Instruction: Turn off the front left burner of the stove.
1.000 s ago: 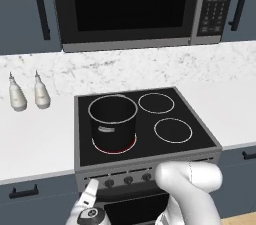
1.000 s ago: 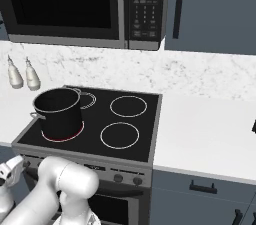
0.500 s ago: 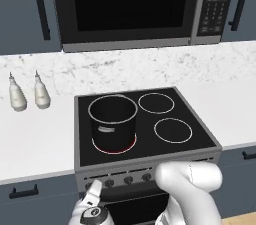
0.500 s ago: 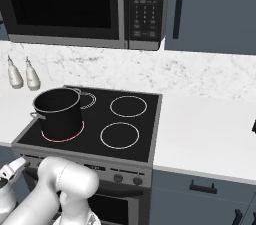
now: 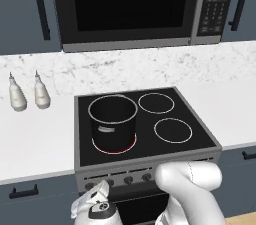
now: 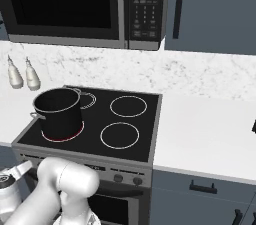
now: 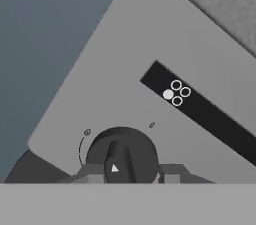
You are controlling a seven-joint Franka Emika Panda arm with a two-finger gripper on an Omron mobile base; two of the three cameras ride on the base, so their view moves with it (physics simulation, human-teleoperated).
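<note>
One knob (image 7: 121, 155), bottom centre of my hand view, sits between my open gripper (image 7: 131, 174) fingers, my hand having moved right and turned over the last second, while the front left burner (image 5: 114, 145), centre-left on the stove (image 5: 200, 141), glows red under the pot (image 5: 113, 120): still on.

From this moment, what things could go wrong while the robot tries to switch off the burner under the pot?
1. The front left burner glows red under the black pot, so the heat is on; a turn the wrong way might raise it.
2. The gripper is open around the knob, its fingers not yet tight on the grip; they may slip while turning.
3. The stove has other knobs close by, so a shifted grip might catch a neighbour.
</note>
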